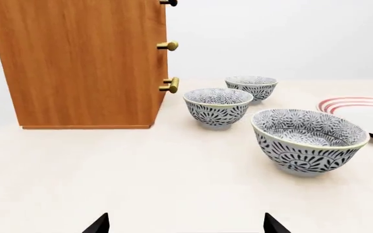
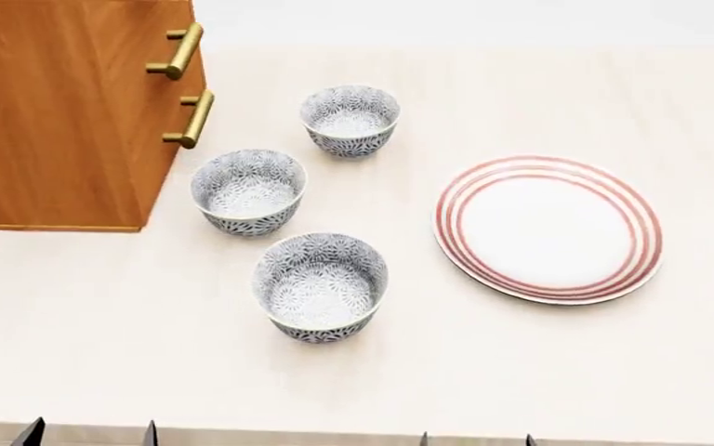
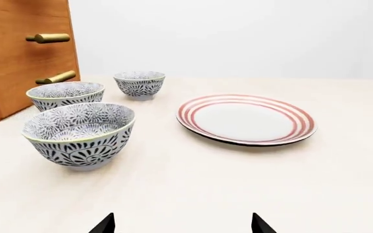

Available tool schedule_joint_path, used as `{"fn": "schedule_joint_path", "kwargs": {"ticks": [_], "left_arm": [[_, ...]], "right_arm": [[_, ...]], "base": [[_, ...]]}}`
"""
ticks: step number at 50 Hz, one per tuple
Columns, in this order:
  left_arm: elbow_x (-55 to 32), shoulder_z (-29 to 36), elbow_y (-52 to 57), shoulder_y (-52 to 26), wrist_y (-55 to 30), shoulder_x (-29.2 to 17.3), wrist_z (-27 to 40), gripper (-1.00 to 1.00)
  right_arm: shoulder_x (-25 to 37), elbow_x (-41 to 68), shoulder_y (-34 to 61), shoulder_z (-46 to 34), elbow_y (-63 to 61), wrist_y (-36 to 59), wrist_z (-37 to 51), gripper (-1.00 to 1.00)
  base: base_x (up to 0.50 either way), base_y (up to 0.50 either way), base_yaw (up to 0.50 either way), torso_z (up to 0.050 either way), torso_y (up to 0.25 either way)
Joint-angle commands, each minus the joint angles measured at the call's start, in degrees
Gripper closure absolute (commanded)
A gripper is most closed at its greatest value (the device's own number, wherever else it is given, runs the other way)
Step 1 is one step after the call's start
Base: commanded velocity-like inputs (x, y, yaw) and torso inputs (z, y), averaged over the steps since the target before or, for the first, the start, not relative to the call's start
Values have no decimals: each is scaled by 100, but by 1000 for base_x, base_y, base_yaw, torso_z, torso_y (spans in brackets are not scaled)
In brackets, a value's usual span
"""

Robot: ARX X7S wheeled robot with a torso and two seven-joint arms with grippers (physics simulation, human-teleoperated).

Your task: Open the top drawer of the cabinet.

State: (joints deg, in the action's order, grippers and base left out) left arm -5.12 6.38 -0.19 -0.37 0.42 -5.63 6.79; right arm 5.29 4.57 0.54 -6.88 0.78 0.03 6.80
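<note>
The cabinet [image 2: 59, 111] stands at the table's far left, its orange-brown side wall toward me. Its drawer fronts face right, so only brass bar handles show: two in the head view [image 2: 178, 52] and three in the left wrist view, the highest one [image 1: 168, 2] cut by the frame edge. The cabinet's upper part lies outside every view, so the top drawer is out of view. My left gripper [image 1: 186, 228] is open, low at the near table edge and well short of the cabinet. My right gripper [image 3: 183, 228] is open too, with nothing between its fingers.
Three patterned grey bowls stand right of the cabinet: a near one [image 2: 321, 286], a middle one [image 2: 249, 191] close to the lowest handle, and a far one [image 2: 350, 119]. A red-ringed white plate [image 2: 548, 229] lies to the right.
</note>
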Motion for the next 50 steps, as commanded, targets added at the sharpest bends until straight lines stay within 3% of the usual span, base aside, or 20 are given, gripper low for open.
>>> {"fn": "schedule_joint_path", "kwargs": {"ticks": [1,39,50], "left_arm": [[33,127,-37,-32,-24,-54,135,-100],[-122,313,-5,-36,33,-225,330,-100],[-202,351,-12,-38,51,-258,355,-100]], "right_arm": [[61,131,-1,-3,-3,-69,119,-100],[233,321,23,-226,3,-121,296,-100],[279,319,45,-300,36,-73,353,-100]], "base": [[0,0,0,50,47],[0,0,0,50,47],[293,-171,0,0,0]]}}
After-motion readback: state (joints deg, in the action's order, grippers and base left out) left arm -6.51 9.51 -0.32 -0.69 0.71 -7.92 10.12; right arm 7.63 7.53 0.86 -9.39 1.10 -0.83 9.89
